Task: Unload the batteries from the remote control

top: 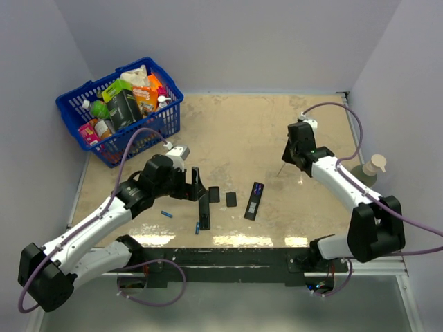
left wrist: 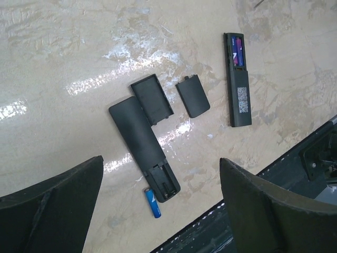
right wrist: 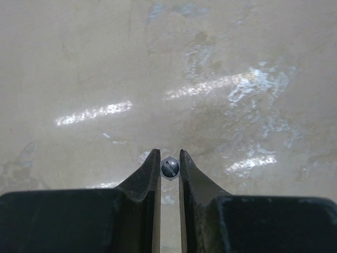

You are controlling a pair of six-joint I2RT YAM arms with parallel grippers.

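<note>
Beside the remote (left wrist: 142, 147), a battery (left wrist: 153, 204) lies parallel under the spread left gripper (left wrist: 160, 162).

Nothing legible, even remote control (left wrist: 238, 80) label (left wrist: 242, 100).

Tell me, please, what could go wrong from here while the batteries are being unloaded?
1. A loose battery lies close to the table's front edge by the emptied remote; a nudge could roll it off.
2. The second remote still holds batteries in a narrow bay; the wide-open left pincer may push the remote instead of gripping them.
</note>
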